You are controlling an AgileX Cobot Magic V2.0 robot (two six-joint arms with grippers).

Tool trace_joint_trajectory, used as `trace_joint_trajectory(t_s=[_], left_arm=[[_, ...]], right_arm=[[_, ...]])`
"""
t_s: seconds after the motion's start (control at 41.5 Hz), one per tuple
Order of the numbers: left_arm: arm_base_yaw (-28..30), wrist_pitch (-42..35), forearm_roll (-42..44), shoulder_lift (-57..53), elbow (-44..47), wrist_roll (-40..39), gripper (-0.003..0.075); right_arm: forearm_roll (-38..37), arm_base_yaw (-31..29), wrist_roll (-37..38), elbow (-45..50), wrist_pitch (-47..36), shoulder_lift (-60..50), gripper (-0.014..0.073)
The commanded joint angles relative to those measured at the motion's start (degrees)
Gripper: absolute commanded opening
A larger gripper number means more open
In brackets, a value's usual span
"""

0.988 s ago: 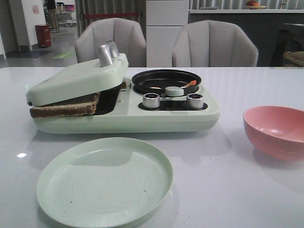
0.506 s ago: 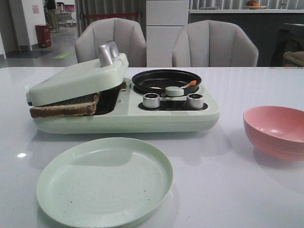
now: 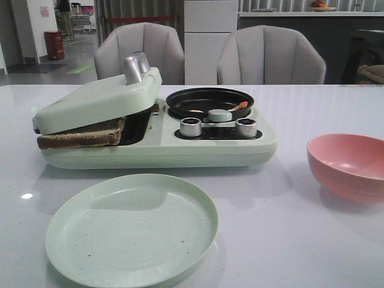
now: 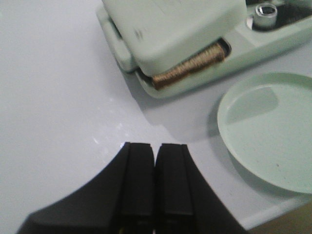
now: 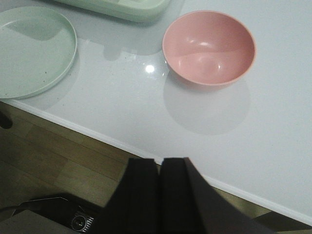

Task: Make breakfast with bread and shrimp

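The bread (image 3: 81,135) lies clamped under the tilted lid (image 3: 96,99) of the pale green breakfast maker (image 3: 168,150), its dark crust sticking out at the left; it also shows in the left wrist view (image 4: 189,66). The shrimp (image 3: 239,107) lies in the black pan (image 3: 210,101) at the maker's right half. My left gripper (image 4: 155,146) is shut and empty over bare table left of the maker. My right gripper (image 5: 160,161) is shut and empty over the table's front edge, near the pink bowl (image 5: 209,47). Neither gripper shows in the front view.
An empty pale green plate (image 3: 131,229) lies in front of the maker. An empty pink bowl (image 3: 349,166) stands at the right. Two silver knobs (image 3: 191,126) and a green pan handle (image 3: 219,115) sit on the maker. Two grey chairs (image 3: 271,55) stand behind the table.
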Motion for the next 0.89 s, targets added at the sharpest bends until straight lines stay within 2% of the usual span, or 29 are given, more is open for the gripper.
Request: trace_joint_trajectory(t_s=[0.0,0.265,0.386,0.506,0.699,0.82,0.868], left_arm=[[0.7,-5.2,1.3,-6.4,-0.1,-0.1,0.0101],[0.7,-6.2,1.4,-20.9,5.5,-0.1,0.0102],[0.7,-10.0,0.9,-22.6,9.9,-0.9,0.0102],[0.8,-16.9,-2.5,-23.1,14.9,-1.2,0.0102],[1.5,-24.6,4.8,-25.6,22.3,-15.7,0.0102],[3.6,-28.4,5.2,-25.6,26.1,-18.1,0.0102],[3.8,-27.4,5.9,-25.6,26.0,-18.5,0.0102]], right_arm=[[-0.7,0.0,0.1,-1.4,-3.9,0.5,0.0041],[-0.7,0.0,0.1,-1.4,-3.9,0.5,0.0041],[-0.7,0.0,0.1,-1.4,-3.9,0.5,0.0041],[-0.7,0.0,0.1,-1.4,-3.9,0.5,0.0041],[-0.7,0.0,0.1,-1.4,-3.8,0.5,0.0041],[-0.7,0.0,0.1,-1.4,-3.7,0.5,0.0041],[-0.7,0.0,0.1,-1.4,-3.8,0.5,0.0041]])
